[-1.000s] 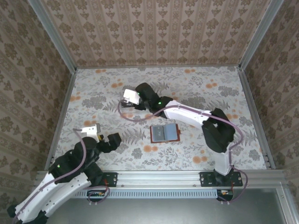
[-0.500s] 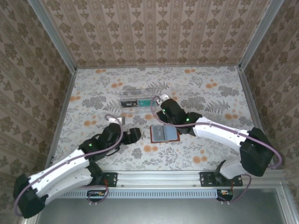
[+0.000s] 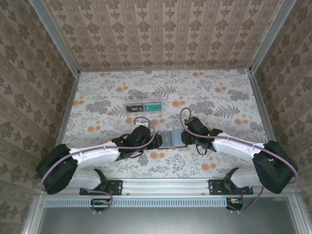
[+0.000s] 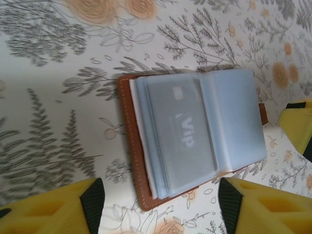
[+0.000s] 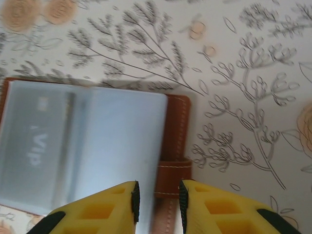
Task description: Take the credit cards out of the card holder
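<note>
The card holder [image 3: 172,139] lies open on the flowered table, brown leather with blue-grey sleeves [image 4: 195,126]. A grey card marked VIP [image 4: 183,131] sits inside a sleeve [image 5: 36,146]. My left gripper [image 3: 155,141] is at the holder's left side, open [image 4: 161,207], its fingers wide on either side of the holder's near corner without touching it. My right gripper [image 3: 187,138] is at the holder's right edge, jaws narrow but apart [image 5: 157,197], with the brown strap loop [image 5: 173,176] between them. Teal [image 3: 154,106] and dark [image 3: 135,107] credit cards lie in the tray.
A clear plastic tray [image 3: 144,100] stands behind the holder, toward the middle back of the table. Patterned walls and metal rails close in the table on three sides. Both arms stretch low over the table's near half.
The right arm has come back from the tray to the holder's right edge. The left arm has reached in from the near left to the holder's left side. Both sets of jaws have narrowed.
</note>
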Tool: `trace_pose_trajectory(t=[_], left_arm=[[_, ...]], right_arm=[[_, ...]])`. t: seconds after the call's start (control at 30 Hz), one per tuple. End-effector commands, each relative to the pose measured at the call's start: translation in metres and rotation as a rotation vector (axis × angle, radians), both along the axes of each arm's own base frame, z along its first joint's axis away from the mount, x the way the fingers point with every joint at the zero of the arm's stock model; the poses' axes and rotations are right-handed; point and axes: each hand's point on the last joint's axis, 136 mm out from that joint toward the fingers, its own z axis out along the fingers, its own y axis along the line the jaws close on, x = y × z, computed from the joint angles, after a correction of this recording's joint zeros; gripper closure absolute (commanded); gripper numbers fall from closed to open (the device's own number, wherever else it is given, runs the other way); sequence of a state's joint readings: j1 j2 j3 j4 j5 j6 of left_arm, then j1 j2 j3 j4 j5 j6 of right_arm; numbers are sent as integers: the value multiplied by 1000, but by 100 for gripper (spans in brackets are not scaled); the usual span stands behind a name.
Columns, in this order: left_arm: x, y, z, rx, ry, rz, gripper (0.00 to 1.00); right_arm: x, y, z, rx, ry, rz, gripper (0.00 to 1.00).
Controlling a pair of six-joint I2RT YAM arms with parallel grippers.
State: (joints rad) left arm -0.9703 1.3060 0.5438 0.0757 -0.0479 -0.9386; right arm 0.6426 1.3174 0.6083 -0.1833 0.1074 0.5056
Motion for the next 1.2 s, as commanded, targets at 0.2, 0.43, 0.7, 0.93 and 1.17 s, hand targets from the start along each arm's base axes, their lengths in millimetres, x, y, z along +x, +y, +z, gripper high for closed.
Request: trace_pose_trajectory(t=[0.2, 0.43, 0.7, 0.93, 1.17], left_arm=[[11, -45, 2, -78, 18, -50, 41], [11, -50, -12, -61, 46, -65, 43], [12, -48, -24, -25, 74, -52, 45], [12, -39, -26, 16, 77, -31, 45], [13, -38, -28, 39, 84, -27, 45]], right_arm=[[-3, 6, -20, 73, 79, -14, 67], [-8, 7, -39, 55, 135, -12, 67], [-9, 9, -42, 61, 147, -5, 67], [-9, 9, -42, 62, 146, -5, 67], [-9, 9, -42, 64, 145, -6, 67]])
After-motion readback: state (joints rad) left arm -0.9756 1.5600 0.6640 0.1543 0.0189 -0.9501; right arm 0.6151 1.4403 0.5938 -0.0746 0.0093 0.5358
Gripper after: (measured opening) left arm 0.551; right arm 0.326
